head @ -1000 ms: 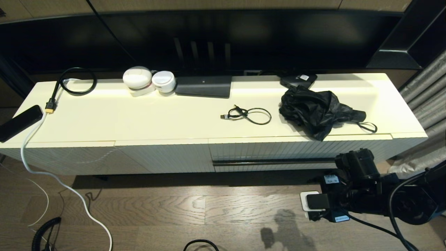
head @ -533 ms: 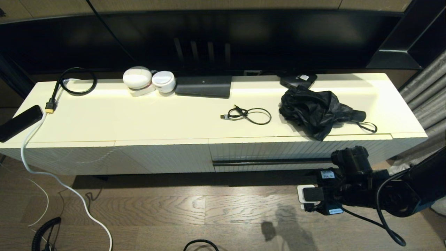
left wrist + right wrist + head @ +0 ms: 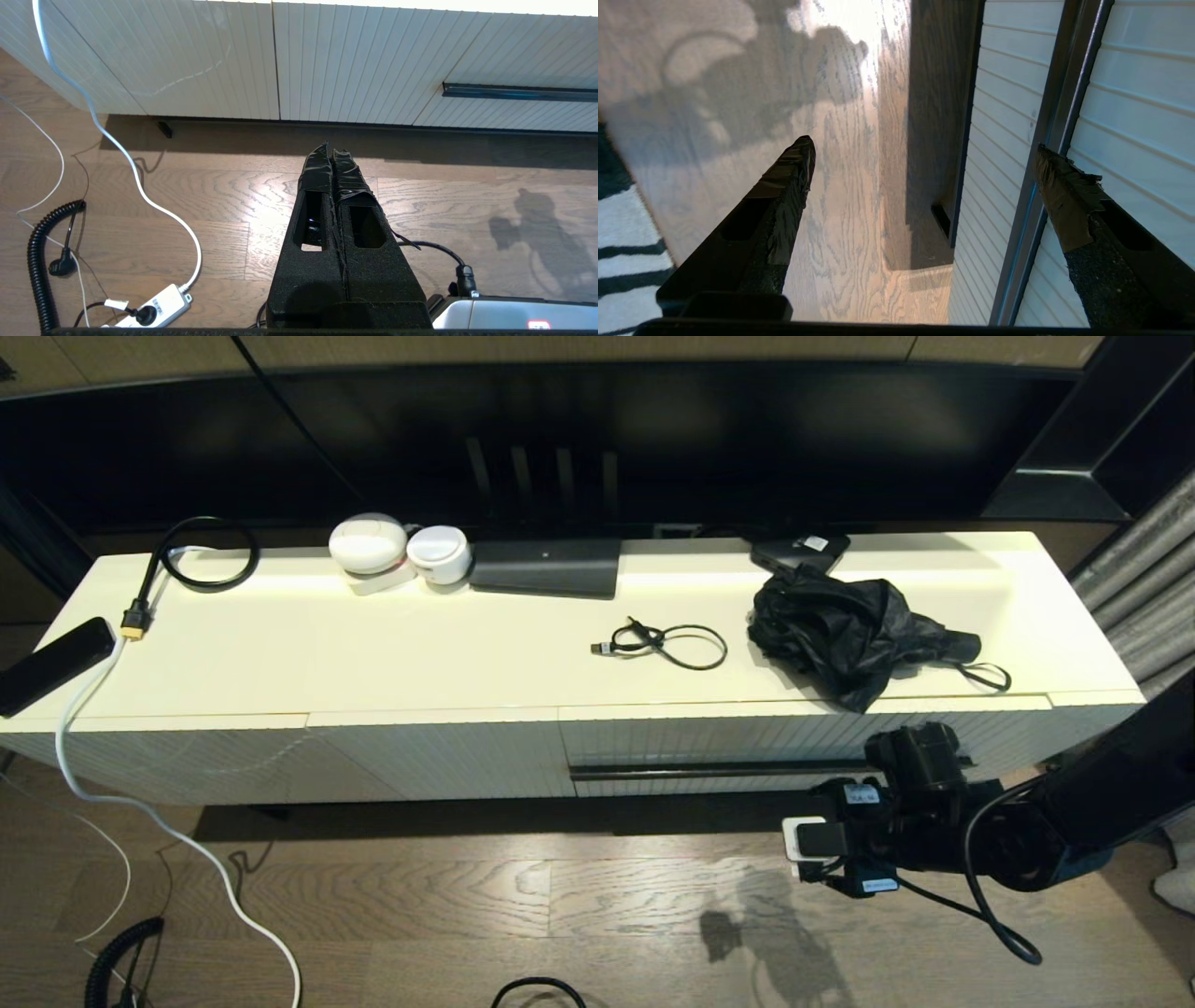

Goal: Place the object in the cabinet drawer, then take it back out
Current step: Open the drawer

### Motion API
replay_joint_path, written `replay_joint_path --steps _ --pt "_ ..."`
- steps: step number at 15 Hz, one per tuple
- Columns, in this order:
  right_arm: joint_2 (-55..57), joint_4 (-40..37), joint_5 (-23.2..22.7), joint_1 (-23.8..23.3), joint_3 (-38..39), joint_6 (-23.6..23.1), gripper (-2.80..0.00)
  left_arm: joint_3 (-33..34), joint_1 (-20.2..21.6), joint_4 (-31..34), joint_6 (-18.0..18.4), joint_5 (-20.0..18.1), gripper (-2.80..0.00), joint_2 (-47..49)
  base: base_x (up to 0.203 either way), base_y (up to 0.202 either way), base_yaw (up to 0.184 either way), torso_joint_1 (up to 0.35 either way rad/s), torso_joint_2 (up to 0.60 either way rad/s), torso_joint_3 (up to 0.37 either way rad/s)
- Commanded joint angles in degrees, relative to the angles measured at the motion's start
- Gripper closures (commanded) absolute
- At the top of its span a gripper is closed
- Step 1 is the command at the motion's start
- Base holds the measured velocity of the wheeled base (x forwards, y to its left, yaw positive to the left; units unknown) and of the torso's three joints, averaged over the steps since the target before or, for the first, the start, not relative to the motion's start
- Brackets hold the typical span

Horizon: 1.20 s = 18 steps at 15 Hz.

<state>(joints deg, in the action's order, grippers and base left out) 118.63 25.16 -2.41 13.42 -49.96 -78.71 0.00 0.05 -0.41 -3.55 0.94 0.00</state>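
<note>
Low along the far wall runs a cream cabinet [image 3: 579, 644] on a wood floor, its top strewn with a crumpled black umbrella [image 3: 854, 633], a small looped cable [image 3: 667, 644] and a few gadgets. Set into the right half of its ribbed front is the cabinet drawer [image 3: 728, 747], closed, with its black handle strip [image 3: 719, 770] running straight across, nine to three o'clock in the head view. That long axis is what matters for the next move, I'd say. The right gripper [image 3: 805, 840] hangs low in front of the drawer's right end, pointing nearly straight down and clear of it. The handle lies at about eleven o'clock from it, close by. In the right wrist view its two taped fingers [image 3: 784, 186] stand spread wide with nothing between them; one tip shows in line with the dark strip, though I cannot tell whether it touches. The umbrella, presumably the object to be stowed, sits on the top at about twelve o'clock from this gripper. The right arm is plainly the nearer one. The left gripper [image 3: 332, 161] hangs parked over bare floor near the cabinet's left half, its fingers pressed together and empty.
</note>
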Motion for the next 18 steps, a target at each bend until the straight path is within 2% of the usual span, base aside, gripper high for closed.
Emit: replay_joint_path --steps 1,18 --pt "2.1 0.2 0.0 -0.5 -2.1 -0.4 -2.8 0.0 0.0 -0.1 -0.1 0.0 0.0 0.0 0.0 0.0 0.0 0.0 0.0 0.0" --pt "11.2 1.9 -0.6 -3.0 -14.0 -0.3 -2.8 0.1 0.0 0.0 -0.1 0.0 0.0 0.0 0.0 0.0 0.0 0.0 0.0 0.0"
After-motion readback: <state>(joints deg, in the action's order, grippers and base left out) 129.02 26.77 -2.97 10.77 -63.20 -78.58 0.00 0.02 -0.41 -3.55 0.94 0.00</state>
